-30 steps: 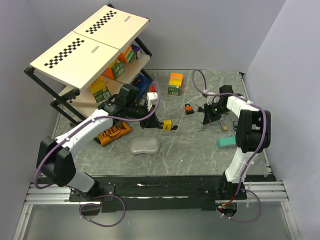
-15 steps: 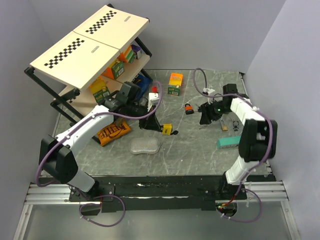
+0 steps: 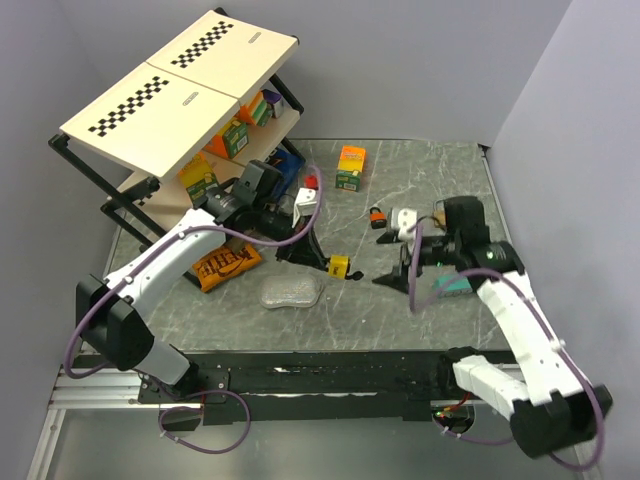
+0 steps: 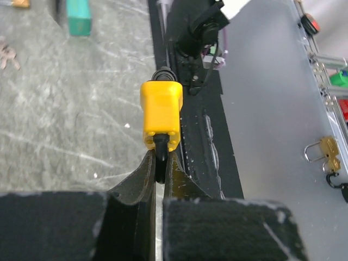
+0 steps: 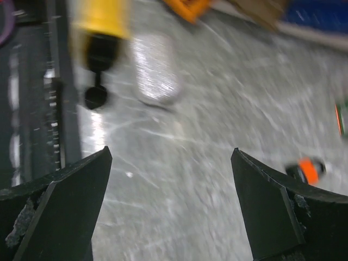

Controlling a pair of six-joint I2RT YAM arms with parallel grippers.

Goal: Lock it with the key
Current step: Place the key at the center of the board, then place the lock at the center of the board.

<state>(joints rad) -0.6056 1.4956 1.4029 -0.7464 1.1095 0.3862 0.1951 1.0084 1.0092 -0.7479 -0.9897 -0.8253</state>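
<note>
My left gripper (image 4: 160, 157) is shut on the black shackle of a yellow padlock (image 4: 161, 120) and holds it above the table. A black key (image 4: 163, 74) sticks out of the padlock's far end. From above, the padlock (image 3: 339, 265) and its key (image 3: 354, 275) sit near the table's middle, at the tip of my left gripper (image 3: 325, 258). My right gripper (image 3: 393, 280) stands wide open just right of them, apart from both. In the blurred right wrist view the gripper (image 5: 171, 152) holds nothing, and the padlock (image 5: 103, 19) with its key (image 5: 98, 70) shows at the upper left.
An orange padlock (image 3: 378, 215) lies behind the right gripper. A teal box (image 3: 455, 287) is by the right arm. A silver pouch (image 3: 290, 291) and an orange snack bag (image 3: 222, 265) lie left of centre. A shelf rack (image 3: 180, 90) with boxes fills the back left.
My right gripper has opened wide, and its arm has lifted and turned it towards the padlock. The left gripper has shifted the padlock slightly towards the front.
</note>
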